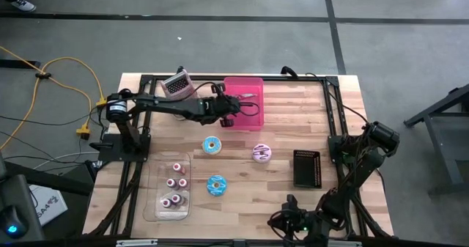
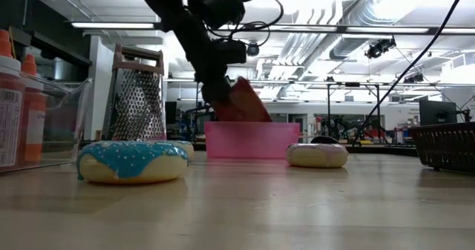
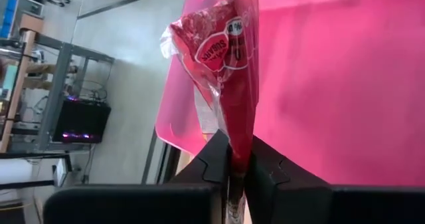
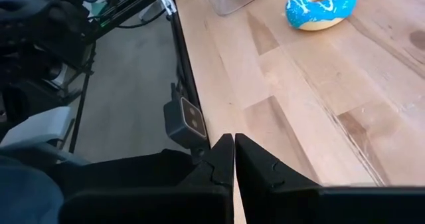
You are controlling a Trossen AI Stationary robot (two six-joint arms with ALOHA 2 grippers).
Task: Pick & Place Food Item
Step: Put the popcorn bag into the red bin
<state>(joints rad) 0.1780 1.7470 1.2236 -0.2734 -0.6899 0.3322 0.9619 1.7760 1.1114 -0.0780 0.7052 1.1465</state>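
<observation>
Clamped tight on the bottom edge of a red snack packet (image 3: 226, 64), the left gripper (image 3: 239, 174) dangles it over the pink bin (image 1: 245, 93), presumably lining up the drop, while the right gripper (image 4: 234, 159) sits closed and empty near the table's front edge.

grey floor (image 1: 220, 34), yellow cable (image 1: 69, 64), ceiling strip lights (image 2: 119, 25)

Glossy plastic packet (image 3: 229, 64), wood table (image 1: 278, 196)

Bin (image 1: 245, 86) pink; packet (image 3: 229, 71) red with a round red-and-white label. Two donuts (image 1: 212, 146) (image 1: 216, 185) blue, one with white sprinkles and one with white drizzle, a third (image 1: 261, 153) pink-iced with dark stripes. Basket (image 1: 307, 168) black; table (image 1: 293, 130) pale wood grain.
</observation>
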